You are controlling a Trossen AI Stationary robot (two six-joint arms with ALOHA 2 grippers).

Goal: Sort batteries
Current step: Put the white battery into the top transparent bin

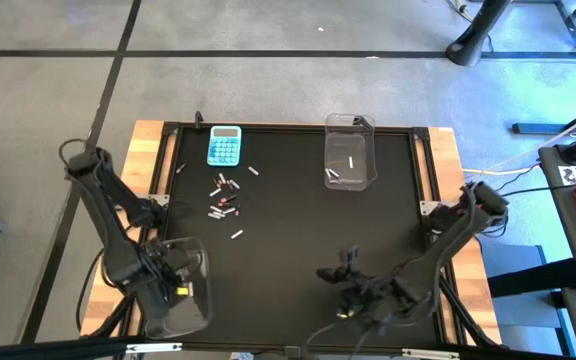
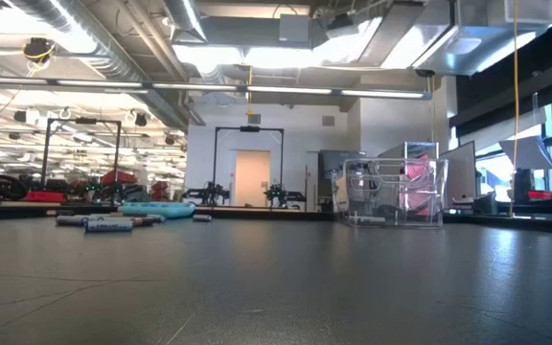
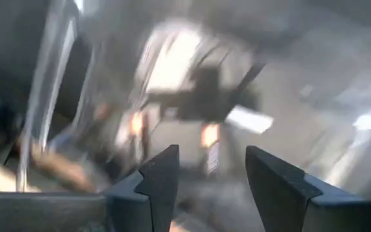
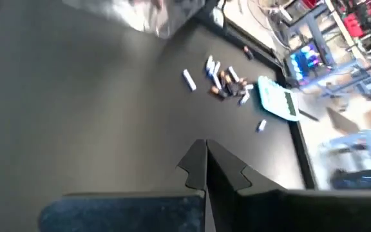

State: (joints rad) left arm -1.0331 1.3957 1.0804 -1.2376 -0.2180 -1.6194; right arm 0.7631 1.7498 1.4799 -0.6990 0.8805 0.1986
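Batteries (image 1: pixel 224 196) heaped at 11 o'clock on mat beside calculator (image 1: pixel 224 146) | my left gripper (image 3: pixel 208 177) spread, empty, over near-left bin (image 1: pixel 196 297), 7 o'clock | right gripper (image 4: pixel 205 161) clenched, idle, 5 o'clock | step: drop-off, I judge | next: reach to heap, pick one.

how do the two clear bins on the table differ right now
The far bin stands at the table's far side, free of both arms, while the near bin sits at the near left corner under the left gripper. The far bin holds two light batteries; the near bin's contents can't be made out. Both are clear plastic.
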